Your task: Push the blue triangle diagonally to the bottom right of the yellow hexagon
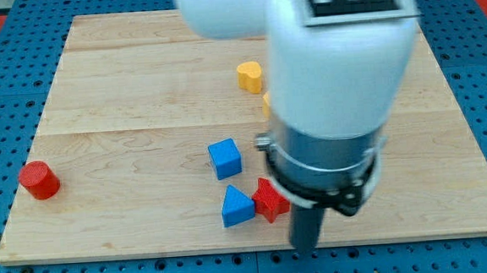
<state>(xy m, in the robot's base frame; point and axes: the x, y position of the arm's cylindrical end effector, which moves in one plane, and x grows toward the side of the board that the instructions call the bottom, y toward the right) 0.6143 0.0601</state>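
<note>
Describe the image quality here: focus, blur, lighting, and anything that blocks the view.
Camera view: the arm looms large and soft-edged, out of focus, hiding part of a yellow block behind it; the blue triangle and red cylinder look fairly sharp; lighting is even, shadows faint, no strong glare on the board; my tip appears blurred.

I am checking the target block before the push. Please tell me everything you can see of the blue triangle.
The blue triangle is a small solid wedge, plain blue, looking like painted wood or plastic. It lies flat on the wooden board, near the view's bottom edge, its point toward the view's top. Its right side touches the red star-like block. The blue cube sits just above it, apart. My tip is to its right, not touching.
</note>
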